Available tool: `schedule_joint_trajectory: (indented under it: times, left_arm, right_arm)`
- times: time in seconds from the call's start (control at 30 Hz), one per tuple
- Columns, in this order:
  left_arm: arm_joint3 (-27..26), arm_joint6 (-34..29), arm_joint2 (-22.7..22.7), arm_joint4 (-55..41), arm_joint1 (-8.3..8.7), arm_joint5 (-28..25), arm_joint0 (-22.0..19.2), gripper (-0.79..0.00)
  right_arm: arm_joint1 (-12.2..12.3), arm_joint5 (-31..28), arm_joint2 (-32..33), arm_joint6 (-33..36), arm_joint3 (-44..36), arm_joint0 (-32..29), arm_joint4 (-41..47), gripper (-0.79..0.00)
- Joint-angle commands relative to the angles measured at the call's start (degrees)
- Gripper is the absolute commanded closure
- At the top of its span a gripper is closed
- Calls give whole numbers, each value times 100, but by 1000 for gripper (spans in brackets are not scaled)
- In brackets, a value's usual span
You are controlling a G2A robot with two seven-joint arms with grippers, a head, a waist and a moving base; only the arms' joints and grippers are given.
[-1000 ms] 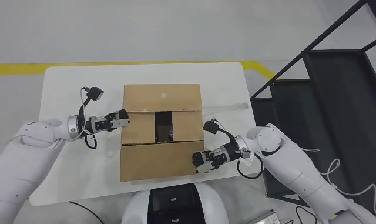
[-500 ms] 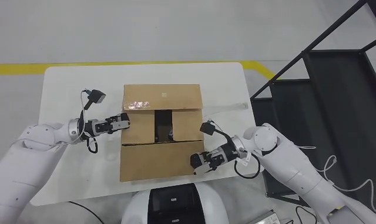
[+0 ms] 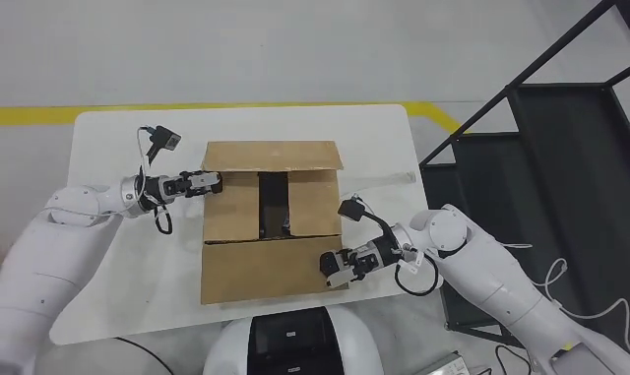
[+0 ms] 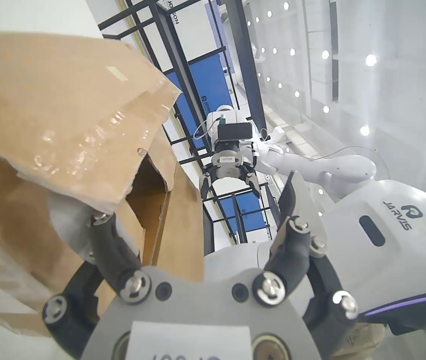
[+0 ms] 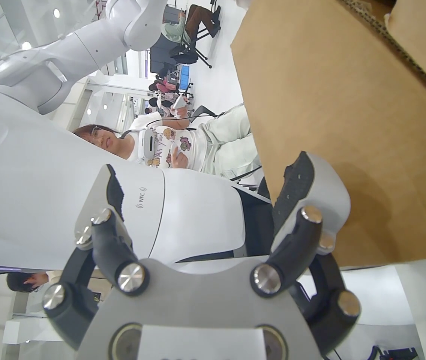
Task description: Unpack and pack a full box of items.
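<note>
A brown cardboard box [image 3: 266,269] stands mid-table. Its two side flaps lie folded inward, with a dark gap [image 3: 274,206] between them. The far flap [image 3: 273,156] is tilted up. My left gripper [image 3: 205,183] is open at the box's far-left corner. In the left wrist view [image 4: 196,204] one finger [image 4: 102,226] sits under the raised flap [image 4: 66,114]. My right gripper [image 3: 335,267] is open at the right end of the near flap. In its wrist view [image 5: 205,170] one finger [image 5: 299,181] lies against the cardboard [image 5: 329,114].
The white table [image 3: 118,139] has bare room left of the box and along its far edge. A black metal stair frame [image 3: 532,129] stands close to the table's right side. A yellow floor line [image 3: 59,112] runs behind the table.
My left gripper has slid along the box's left side toward the far corner, and the far flap has tilted up. My right gripper has barely shifted.
</note>
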Motion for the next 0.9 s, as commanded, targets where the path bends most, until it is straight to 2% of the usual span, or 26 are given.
schedule_joint_trajectory:
  times: [0.0, 0.1, 0.17, 0.33, 0.67, 0.87]
  left_arm:
    - [14, 3, 49, -43, -57, -2, -149, -785]
    - [128, 126, 115, -120, -166, -125, -416, -785]
    - [408, 285, 171, 119, -245, -280, -665, -785]
    - [775, 898, 560, 727, -565, -595, -1217, -785]
    - [2045, 2218, 1281, 1546, -1292, -723, -2096, -785]
    - [2922, 2899, 1693, 2366, -1713, -397, -2522, -785]
  right_arm:
    - [4, -12, -11, -12, 6, 5, 5, -785]
    - [12, -39, -18, -39, 27, 11, 6, -785]
    - [16, -60, -17, -61, 45, 12, 11, -785]
    - [43, -105, 23, -105, 28, -19, -6, -785]
    - [119, -183, 181, -183, -16, -211, -13, -785]
    - [144, -205, 240, -206, -49, -277, -36, -785]
